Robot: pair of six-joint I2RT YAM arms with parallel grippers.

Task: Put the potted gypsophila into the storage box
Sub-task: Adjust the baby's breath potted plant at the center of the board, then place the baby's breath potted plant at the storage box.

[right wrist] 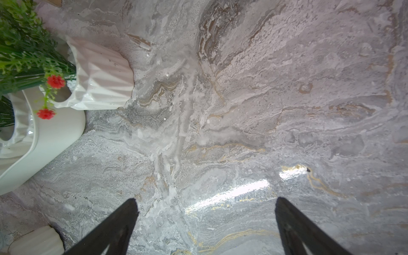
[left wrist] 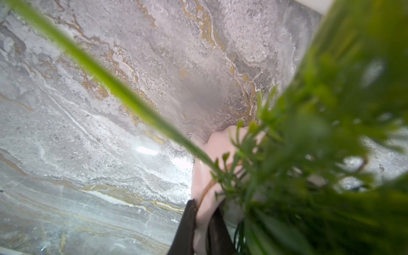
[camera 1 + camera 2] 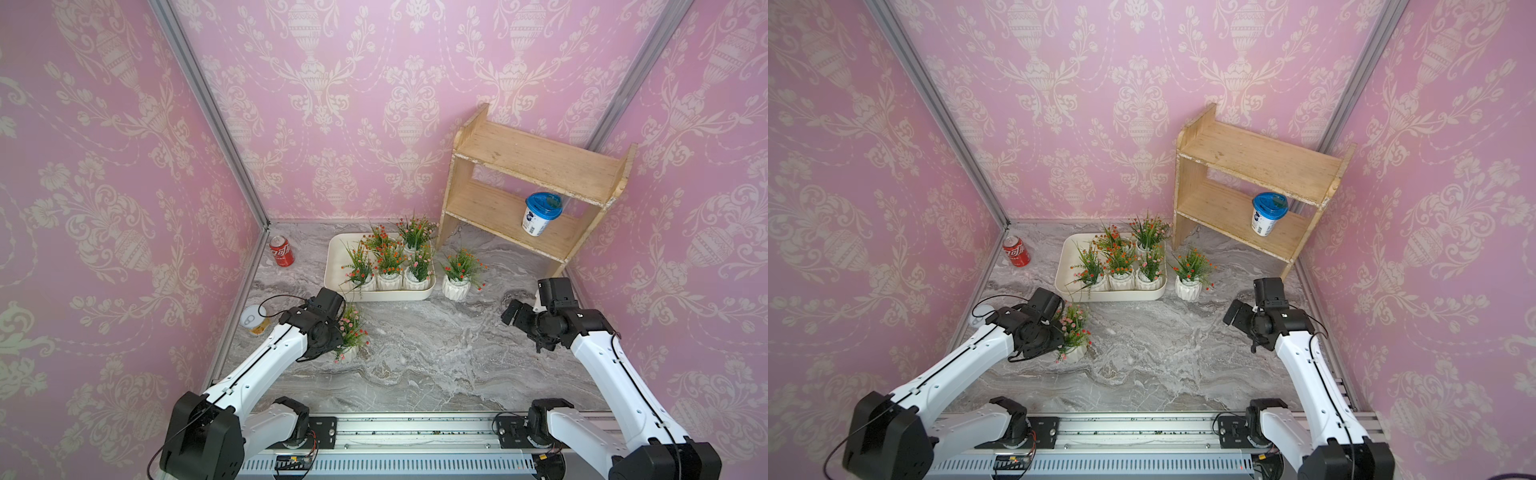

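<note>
Left wrist — pot [image 2: 204,181] behind blurred sprigs [image 2: 309,154]

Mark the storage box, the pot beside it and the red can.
storage box [image 3: 386,296]: a top view, front wall.
pot beside it [image 3: 455,289]: a top view, ribbed side.
red can [image 3: 281,252]: a top view, label.

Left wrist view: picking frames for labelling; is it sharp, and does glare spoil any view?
Left wrist view: leaves near the lens badly blurred, pot soft, small glare on the table. Right wrist view: sharp, one bright glare streak. Both top views: evenly lit, sharp, no glare.
</note>
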